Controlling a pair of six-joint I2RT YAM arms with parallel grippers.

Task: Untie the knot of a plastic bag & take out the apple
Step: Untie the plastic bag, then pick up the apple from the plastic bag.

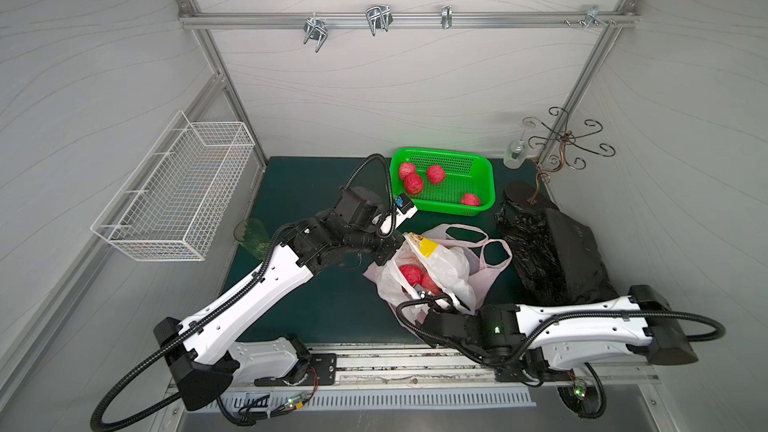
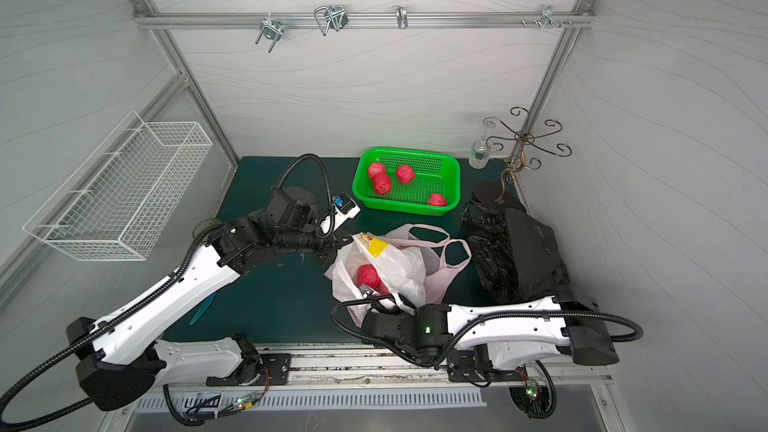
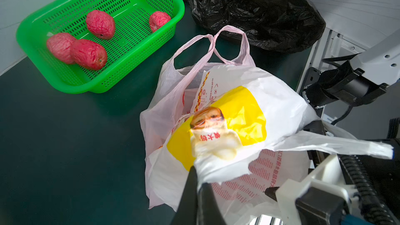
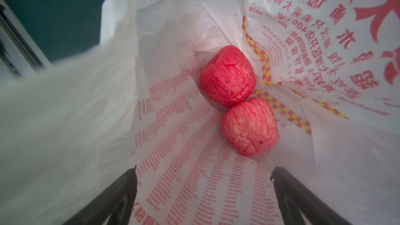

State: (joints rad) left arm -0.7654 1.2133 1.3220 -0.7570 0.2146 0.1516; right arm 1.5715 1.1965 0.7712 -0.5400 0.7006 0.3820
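apples [image 4: 227, 76] in bag [image 4: 173, 29] lie beyond right end effector [image 4: 203, 169]

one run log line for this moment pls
left gripper: shut on white bag rim | right gripper: open inside bag | apples in bag: two, untouched | green basket: holds four more

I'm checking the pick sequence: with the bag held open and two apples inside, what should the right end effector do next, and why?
Probably ease the right end effector forward onto the nearer apple and close. Its jaws stand wide open inside the white bag, short of the fruit, while the left end effector pinches the rim, holding the mouth open.
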